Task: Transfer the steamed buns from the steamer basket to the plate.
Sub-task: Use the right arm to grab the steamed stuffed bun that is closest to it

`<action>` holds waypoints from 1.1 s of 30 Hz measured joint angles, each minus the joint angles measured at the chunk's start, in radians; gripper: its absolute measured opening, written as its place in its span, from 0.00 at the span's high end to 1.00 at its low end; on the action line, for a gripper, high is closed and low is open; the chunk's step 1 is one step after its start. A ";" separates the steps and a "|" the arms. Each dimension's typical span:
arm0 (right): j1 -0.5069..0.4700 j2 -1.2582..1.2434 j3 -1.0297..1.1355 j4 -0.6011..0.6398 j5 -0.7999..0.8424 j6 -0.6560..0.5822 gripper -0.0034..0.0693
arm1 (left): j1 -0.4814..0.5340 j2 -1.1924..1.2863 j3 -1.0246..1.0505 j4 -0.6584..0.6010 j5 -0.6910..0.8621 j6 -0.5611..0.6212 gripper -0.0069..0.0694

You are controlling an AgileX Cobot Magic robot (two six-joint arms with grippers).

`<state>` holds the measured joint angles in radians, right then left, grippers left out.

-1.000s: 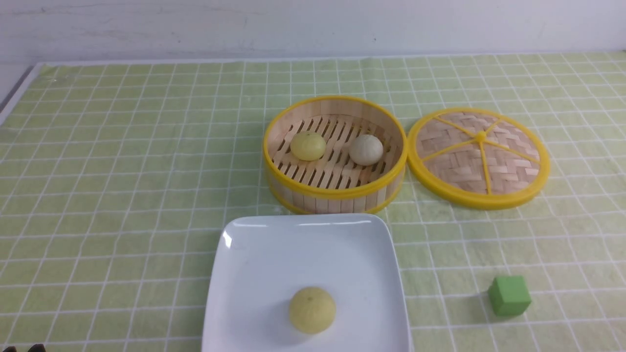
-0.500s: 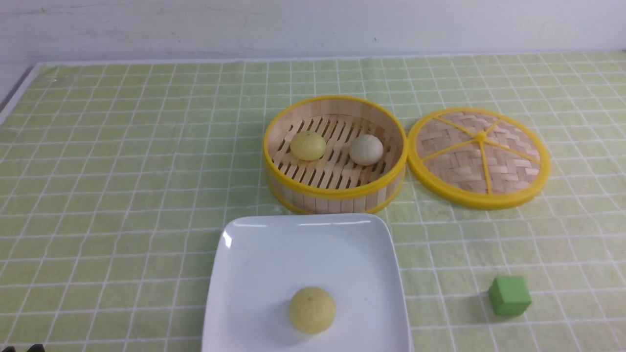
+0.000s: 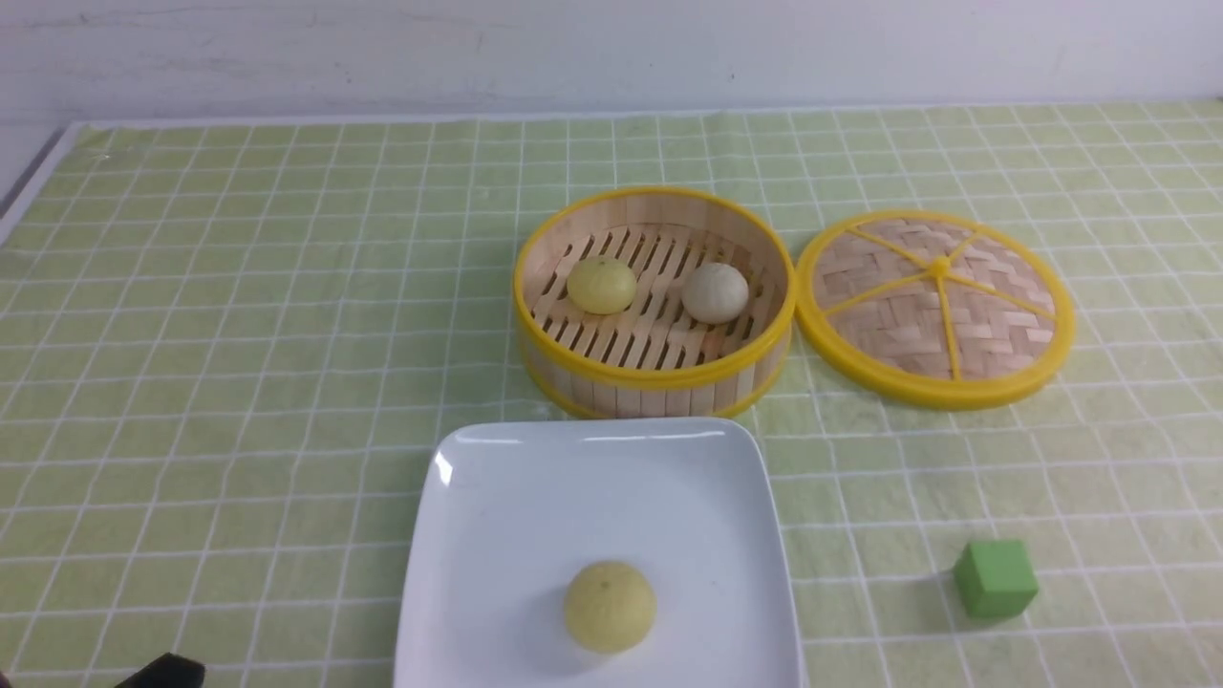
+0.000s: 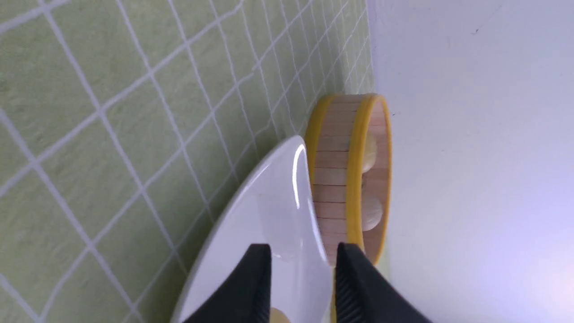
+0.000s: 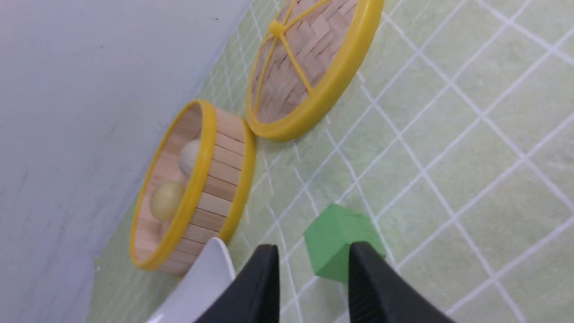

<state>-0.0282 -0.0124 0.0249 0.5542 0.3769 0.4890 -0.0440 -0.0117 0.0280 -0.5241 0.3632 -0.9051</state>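
Observation:
The steamer basket (image 3: 654, 382) stands mid-table and holds a pale yellow bun (image 3: 602, 285) and a greyish-beige bun (image 3: 715, 292). The white plate (image 3: 535, 497) lies just in front of it with one pale yellow bun (image 3: 610, 606) on it. My left gripper (image 3: 162, 674) shows only as a black tip at the bottom left corner. In the left wrist view it (image 4: 302, 253) is open and empty, facing the plate (image 4: 269, 202) and basket (image 4: 341, 170). My right gripper (image 5: 312, 253) is open and empty, just short of the green cube (image 5: 334, 237). The basket (image 5: 222, 179) lies beyond it.
The woven lid (image 3: 934, 308) lies flat right of the basket, touching it. A small green cube (image 3: 995, 577) sits on the checked cloth right of the plate. A white wall runs along the table's far edge.
My left gripper's black tip has come further into the front view at the bottom left, moving right. The buns, basket, plate and cube have not moved.

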 joint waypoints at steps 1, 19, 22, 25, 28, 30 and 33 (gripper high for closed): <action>0.000 0.000 0.000 0.010 -0.008 0.001 0.62 | 0.000 0.000 0.000 -0.008 -0.022 0.000 0.60; 0.000 0.684 -0.665 -0.576 0.460 -0.162 0.97 | -0.086 0.610 -0.640 0.190 0.592 0.600 0.91; 0.013 0.866 -0.724 -0.444 0.495 -0.275 0.97 | -0.086 0.753 -0.680 0.205 0.616 0.646 0.91; 0.085 1.068 -0.775 -0.174 0.485 -0.535 0.97 | -0.086 0.884 -0.707 0.208 0.595 0.707 0.91; 0.178 1.242 -0.845 0.019 0.473 -0.743 0.95 | -0.086 0.968 -0.711 0.208 0.569 0.747 0.91; 0.235 1.349 -0.912 0.086 0.467 -0.822 0.93 | -0.086 1.006 -0.711 0.208 0.562 0.759 0.91; 0.319 1.516 -1.058 0.110 0.465 -0.877 0.86 | -0.086 1.048 -0.711 0.207 0.560 0.767 0.91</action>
<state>0.2912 1.5036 -1.0326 0.6644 0.8422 -0.3885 -0.1302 1.0360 -0.6835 -0.3173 0.9229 -0.1385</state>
